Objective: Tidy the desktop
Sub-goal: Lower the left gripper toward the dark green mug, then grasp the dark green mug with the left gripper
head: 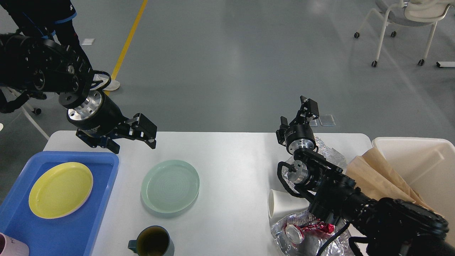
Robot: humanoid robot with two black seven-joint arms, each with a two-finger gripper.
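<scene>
The white desktop (pixel 231 163) fills the lower half of the head view. On it lie a pale green plate (pixel 170 186), a dark teal mug (pixel 152 243) at the front edge, a white paper cup (pixel 280 205) on its side, and crumpled foil (pixel 302 234) with a crushed red can. My left gripper (pixel 132 137) is open and empty, hovering over the desktop's back left, behind the green plate. My right gripper (pixel 296 115) is open and empty, raised above the back right edge.
A blue tray (pixel 103 199) at the left holds a yellow plate (pixel 60 189) and a pink cup (pixel 10 247). A cream bin (pixel 426 160) with brown paper (pixel 380 177) stands at the right. More foil (pixel 330 153) lies behind my right arm. A person's legs stand at the far left.
</scene>
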